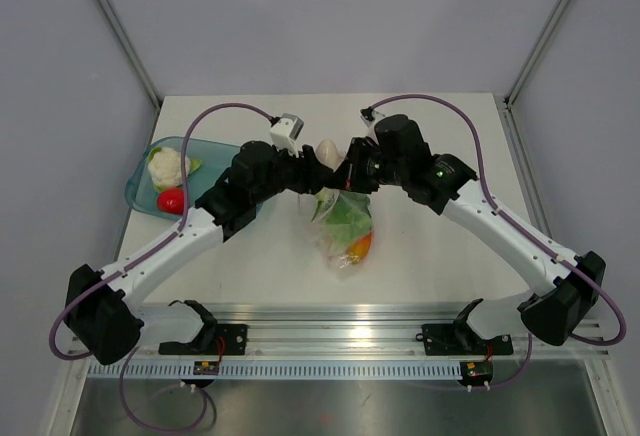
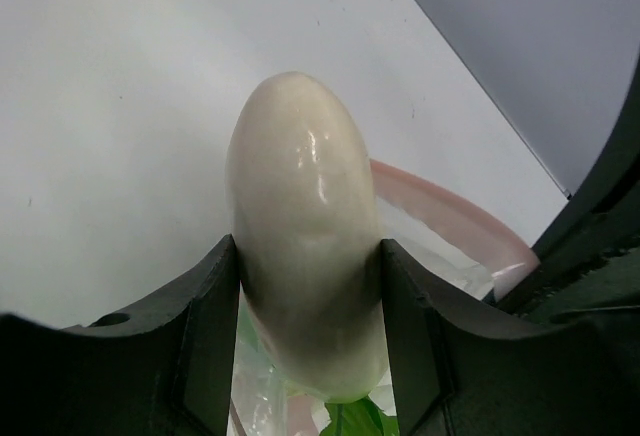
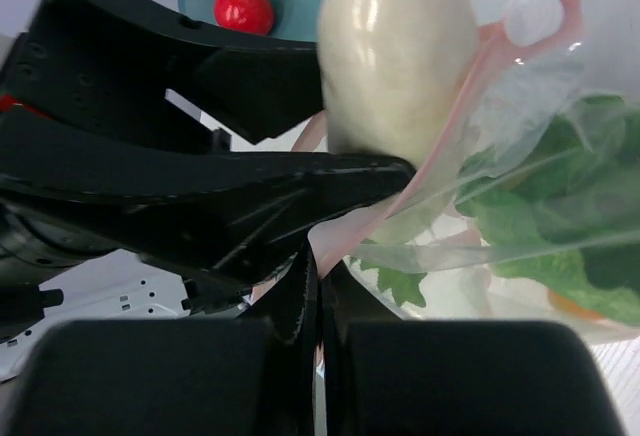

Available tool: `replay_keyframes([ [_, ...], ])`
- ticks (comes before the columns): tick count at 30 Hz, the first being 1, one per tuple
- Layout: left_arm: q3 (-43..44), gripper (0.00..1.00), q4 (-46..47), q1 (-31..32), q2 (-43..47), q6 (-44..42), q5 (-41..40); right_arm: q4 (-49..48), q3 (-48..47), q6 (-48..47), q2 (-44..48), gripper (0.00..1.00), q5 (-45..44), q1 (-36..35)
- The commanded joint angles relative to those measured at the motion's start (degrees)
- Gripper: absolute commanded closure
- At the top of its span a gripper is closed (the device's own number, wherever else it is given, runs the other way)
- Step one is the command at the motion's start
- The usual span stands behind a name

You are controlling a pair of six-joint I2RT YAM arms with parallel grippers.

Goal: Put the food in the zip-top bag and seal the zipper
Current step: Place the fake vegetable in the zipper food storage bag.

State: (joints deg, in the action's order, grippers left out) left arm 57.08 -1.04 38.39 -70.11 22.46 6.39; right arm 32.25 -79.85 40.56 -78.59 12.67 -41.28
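My left gripper is shut on a cream egg-shaped food piece, holding it just above the mouth of the zip-top bag. In the top view the cream piece sits between the two wrists. My right gripper is shut on the bag's pink zipper edge and holds the mouth up. Green leafy food and an orange piece lie inside the bag. A whitish cauliflower piece and a red piece rest in the bowl.
The teal translucent bowl stands at the left side of the table, beside my left arm. The left gripper's black fingers cross close in front of my right gripper. Metal frame posts rise at the table's far corners.
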Motion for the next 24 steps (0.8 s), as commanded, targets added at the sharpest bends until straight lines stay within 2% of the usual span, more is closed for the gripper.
replay_keyframes([
  [1,2.42,0.93,-0.35,1.07,-1.52,-1.01,0.55,-3.51,-0.39,0.67,1.86,1.0,0.17,-0.73],
  [5,1.98,0.88,-1.6,1.33,-0.48,-0.92,1.34,-2.72,-0.92,0.14,1.86,1.0,-1.15,-0.73],
  [10,2.16,0.75,-6.59,1.42,3.57,-1.98,3.26,-0.88,-0.92,-0.83,2.12,1.0,-4.75,-0.65],
  [16,3.83,0.81,-13.89,1.33,7.26,-3.47,10.03,-0.7,-1.0,-1.53,1.51,1.0,-6.51,-0.56],
  [21,6.55,0.81,-18.29,1.42,4.9,-4.18,15.66,-2.45,-1.01,-1.27,1.07,1.0,-5.11,-0.65],
  [24,6.47,0.81,-18.56,1.33,3.23,-4.18,16.28,-3.07,-1.27,-1.27,1.33,1.0,-4.49,-0.65],
])
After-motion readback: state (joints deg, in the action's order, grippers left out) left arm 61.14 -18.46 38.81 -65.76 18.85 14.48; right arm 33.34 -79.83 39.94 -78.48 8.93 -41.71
